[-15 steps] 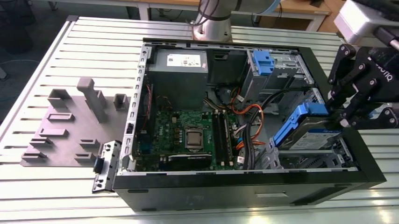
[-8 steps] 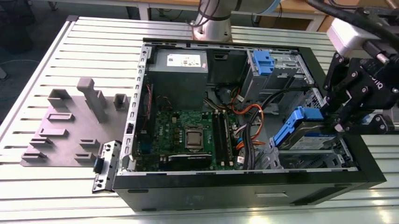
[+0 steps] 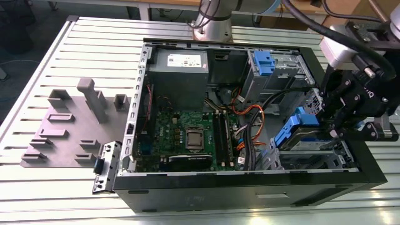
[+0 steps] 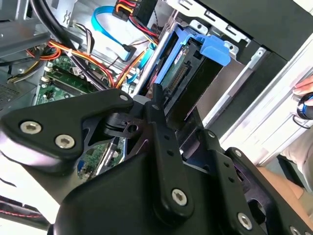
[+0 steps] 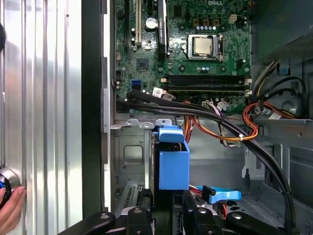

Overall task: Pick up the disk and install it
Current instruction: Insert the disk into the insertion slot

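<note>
in the open case, at the drive cage on the exterior view's right: gripper sits over the disk. jaws look pinched on the disk's end. in the first wrist view a black finger sits close on each side of the blue carrier. in the second wrist view one fingertip touches the connector end. disk stands on edge, tilted, partly inside the cage, blue tab up. orange and black cables run between cage and motherboard.

case lies on its side on a slatted aluminium table. grey fixture plate with upright blocks just beside the case, exterior view's left. arm base behind the case. a person's hand at the table's edge.

labels: white sticker on the grey psu, small print. white lettering on the gripper body.
</note>
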Robot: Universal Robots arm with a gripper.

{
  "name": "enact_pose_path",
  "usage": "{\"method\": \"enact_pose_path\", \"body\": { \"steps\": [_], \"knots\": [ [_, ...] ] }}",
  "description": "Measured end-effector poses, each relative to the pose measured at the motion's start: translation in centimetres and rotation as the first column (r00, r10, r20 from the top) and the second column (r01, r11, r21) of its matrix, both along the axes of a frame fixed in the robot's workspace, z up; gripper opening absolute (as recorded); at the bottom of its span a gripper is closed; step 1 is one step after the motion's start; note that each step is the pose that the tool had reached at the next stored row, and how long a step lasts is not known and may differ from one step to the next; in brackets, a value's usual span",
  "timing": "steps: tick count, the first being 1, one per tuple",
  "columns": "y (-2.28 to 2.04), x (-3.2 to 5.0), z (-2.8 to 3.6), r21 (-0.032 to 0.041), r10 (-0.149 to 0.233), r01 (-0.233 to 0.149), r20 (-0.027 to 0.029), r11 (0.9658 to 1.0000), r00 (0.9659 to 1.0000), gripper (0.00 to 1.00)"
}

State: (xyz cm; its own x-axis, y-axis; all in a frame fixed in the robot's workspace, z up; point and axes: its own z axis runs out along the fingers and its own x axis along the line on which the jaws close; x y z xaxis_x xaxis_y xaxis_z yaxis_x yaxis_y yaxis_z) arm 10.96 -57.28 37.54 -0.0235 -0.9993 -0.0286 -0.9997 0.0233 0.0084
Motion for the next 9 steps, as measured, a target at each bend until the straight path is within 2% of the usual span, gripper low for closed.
{"method": "enact_pose_path", "body": {
  "steps": [7,9],
  "knots": [
    [0.0,0.0,-1.27,-0.0003,0.0,0.0,0.0,1.0,1.0,0.35],
    [0.0,0.0,-1.38,-0.0007,0.0,0.0,0.0,1.0,1.0,0.35]
  ]
}}
